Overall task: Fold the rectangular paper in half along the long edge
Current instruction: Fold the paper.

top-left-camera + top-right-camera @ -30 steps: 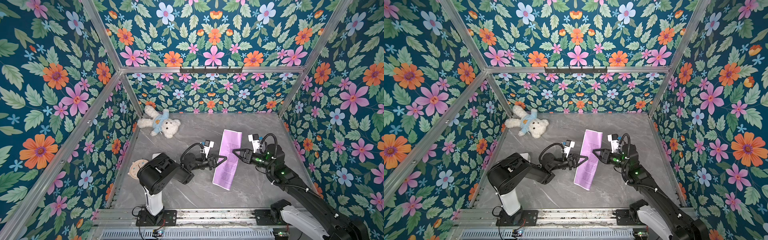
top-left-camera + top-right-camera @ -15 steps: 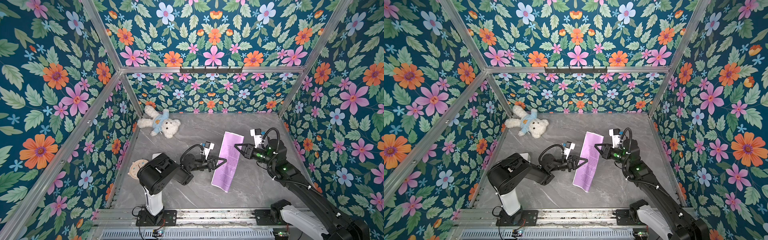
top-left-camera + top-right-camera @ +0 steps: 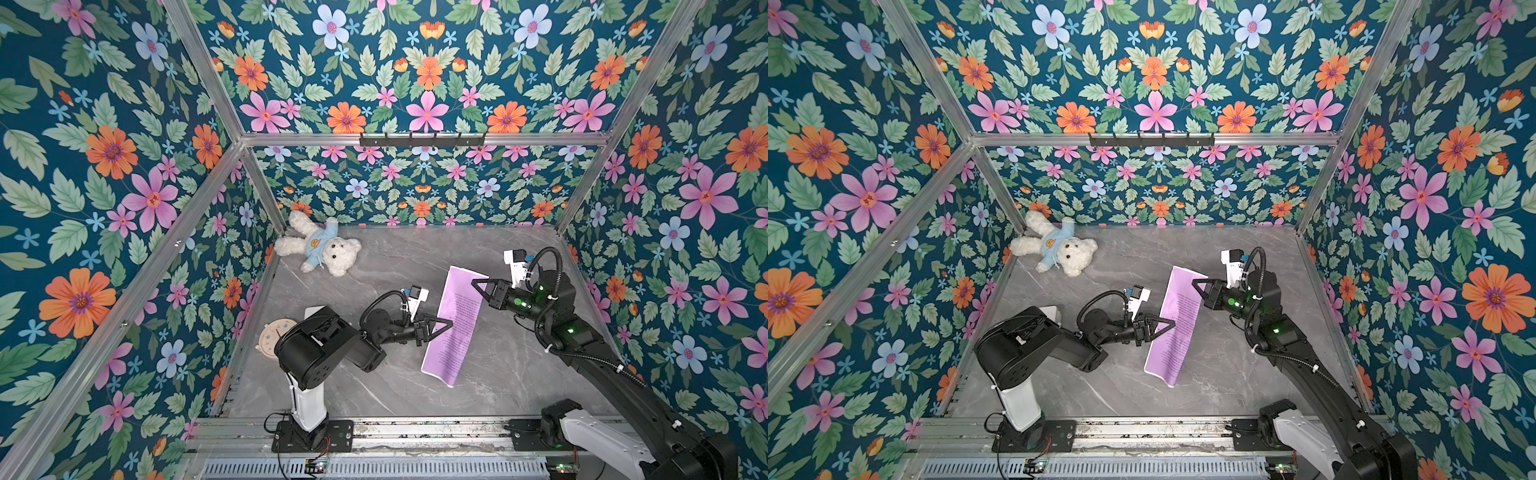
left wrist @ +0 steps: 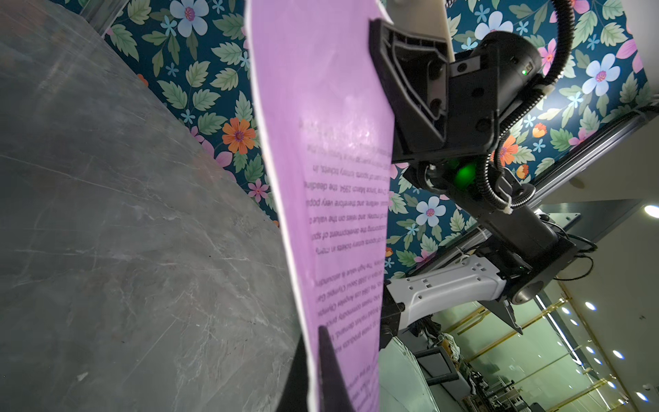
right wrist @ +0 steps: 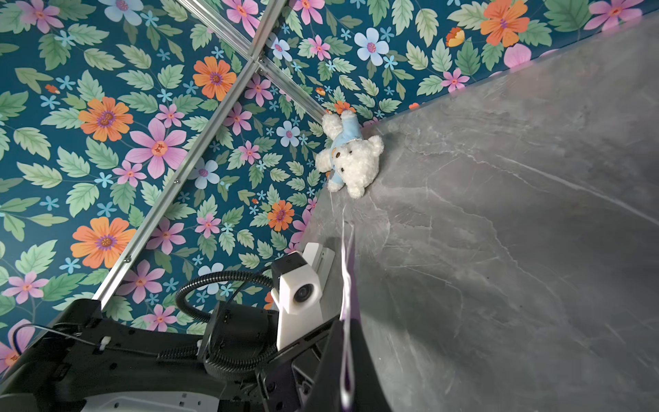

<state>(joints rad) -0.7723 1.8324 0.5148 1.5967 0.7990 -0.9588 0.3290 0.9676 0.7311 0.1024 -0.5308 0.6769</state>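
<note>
Lilac rectangular paper point(image 3: 458, 307) in left gripper point(image 3: 448, 323)

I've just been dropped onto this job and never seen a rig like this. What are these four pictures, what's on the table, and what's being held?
Two robot arms stand at the near edge of a grey table inside a flowery booth. The two wide pictures come from one double camera high above. The two tilted close-ups come from a camera on each arm's wrist. The left arm has its jaws shut on the purple printed paper, which is lifted on edge and seemingly doubled over. The right arm has the paper's far end between its jaws; whether they pinch it is unclear. A teddy bear lies in the far corner, and what looks like a round clock peeks out beside the left arm.
</note>
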